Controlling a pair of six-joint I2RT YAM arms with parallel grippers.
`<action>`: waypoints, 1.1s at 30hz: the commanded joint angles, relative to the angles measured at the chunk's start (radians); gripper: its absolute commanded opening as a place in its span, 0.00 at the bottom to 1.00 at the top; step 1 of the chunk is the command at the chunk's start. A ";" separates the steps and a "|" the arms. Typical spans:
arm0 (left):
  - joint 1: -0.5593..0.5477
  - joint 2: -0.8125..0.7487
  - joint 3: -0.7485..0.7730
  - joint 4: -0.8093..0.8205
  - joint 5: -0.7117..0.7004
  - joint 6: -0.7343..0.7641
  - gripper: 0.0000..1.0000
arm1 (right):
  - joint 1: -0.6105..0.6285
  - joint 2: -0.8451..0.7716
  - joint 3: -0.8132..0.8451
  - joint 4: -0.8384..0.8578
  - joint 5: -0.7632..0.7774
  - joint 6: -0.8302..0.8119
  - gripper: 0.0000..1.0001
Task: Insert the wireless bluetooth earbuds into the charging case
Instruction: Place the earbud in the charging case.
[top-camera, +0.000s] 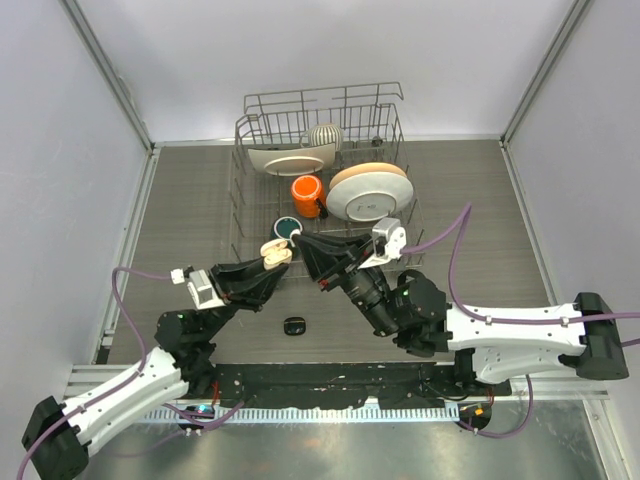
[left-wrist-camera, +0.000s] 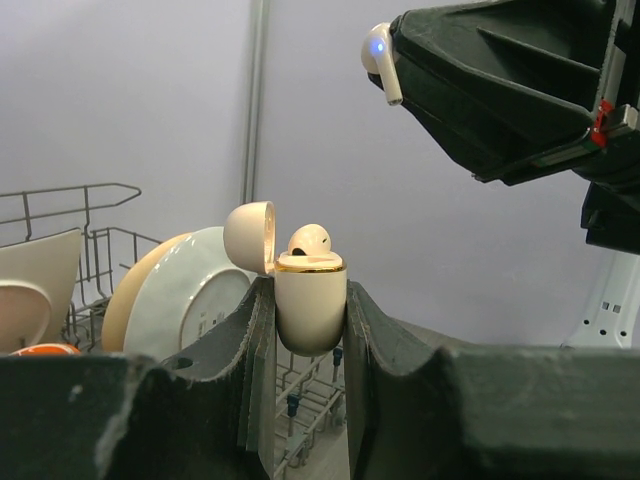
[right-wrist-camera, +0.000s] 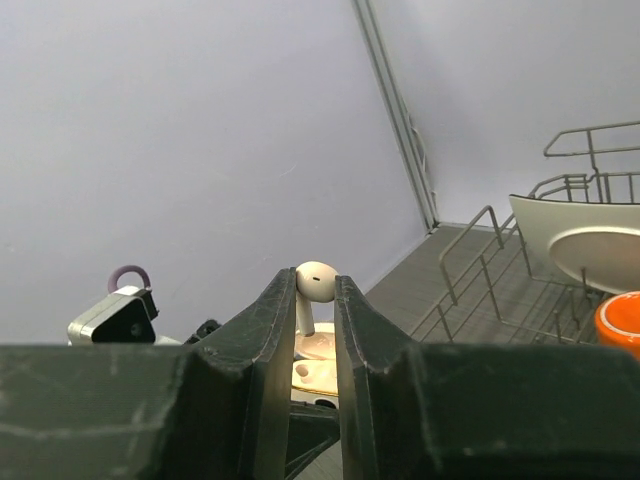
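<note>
Earbud (right-wrist-camera: 316, 280) stem sticks out of the right hand (right-wrist-camera: 315, 292).

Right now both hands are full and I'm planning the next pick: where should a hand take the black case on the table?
Probably from straight above, pinching across its narrower near-to-far sides. The black case lies flat and low on the table, looks wider left to right, and its sides stand free.

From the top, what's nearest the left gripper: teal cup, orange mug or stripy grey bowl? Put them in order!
1. teal cup, just beyond the left gripper
2. orange mug, middle of the rack
3. stripy grey bowl, back of the rack
</note>
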 joint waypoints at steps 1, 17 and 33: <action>0.001 0.024 0.039 0.111 -0.010 -0.013 0.00 | 0.012 0.039 0.043 0.118 -0.035 -0.005 0.01; 0.002 0.018 0.051 0.110 -0.001 -0.015 0.00 | 0.015 0.142 0.066 0.114 -0.054 0.038 0.01; 0.001 0.012 0.057 0.108 0.005 -0.013 0.00 | 0.015 0.202 0.081 0.071 -0.042 0.054 0.01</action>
